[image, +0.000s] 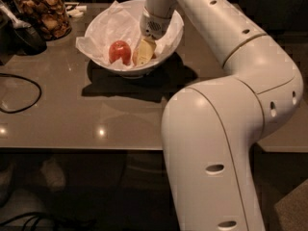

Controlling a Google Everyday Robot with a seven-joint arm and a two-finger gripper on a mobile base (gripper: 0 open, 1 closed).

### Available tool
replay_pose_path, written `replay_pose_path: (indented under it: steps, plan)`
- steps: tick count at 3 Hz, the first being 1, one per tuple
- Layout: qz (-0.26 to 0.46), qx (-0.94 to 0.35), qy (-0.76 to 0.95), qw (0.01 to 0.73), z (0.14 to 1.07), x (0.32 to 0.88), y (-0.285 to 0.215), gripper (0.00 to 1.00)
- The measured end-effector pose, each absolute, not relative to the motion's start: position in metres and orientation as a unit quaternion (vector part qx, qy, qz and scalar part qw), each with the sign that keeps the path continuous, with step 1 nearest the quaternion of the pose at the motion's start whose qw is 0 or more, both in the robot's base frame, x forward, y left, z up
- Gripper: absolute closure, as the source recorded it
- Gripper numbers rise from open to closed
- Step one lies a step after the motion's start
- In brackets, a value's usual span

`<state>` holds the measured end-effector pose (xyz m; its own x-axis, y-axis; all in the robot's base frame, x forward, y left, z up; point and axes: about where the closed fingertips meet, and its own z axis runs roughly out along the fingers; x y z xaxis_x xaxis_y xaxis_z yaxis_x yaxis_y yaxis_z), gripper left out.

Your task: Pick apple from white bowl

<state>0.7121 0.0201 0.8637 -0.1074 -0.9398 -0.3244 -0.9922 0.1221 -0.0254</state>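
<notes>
The big white arm (231, 129) reaches across the grey table (72, 114) into the white bowl (160, 63), with its gripper (143, 53) low over the crumpled paper (108, 25). The apple (119, 52) lies in the bowl just beside the gripper. I cannot tell whether the gripper is parted or closed.
</notes>
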Motion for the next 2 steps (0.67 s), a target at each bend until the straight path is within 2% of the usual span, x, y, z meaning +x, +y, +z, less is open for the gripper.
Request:
replay_pose_path:
  steps: [1,2]
  plan:
    - [0.104,-0.656,0.738,0.119,0.8473,0.7135,0.0214,0.28]
    - [0.104,-0.656,0.738,0.119,0.8471,0.7135,0.0215,0.46]
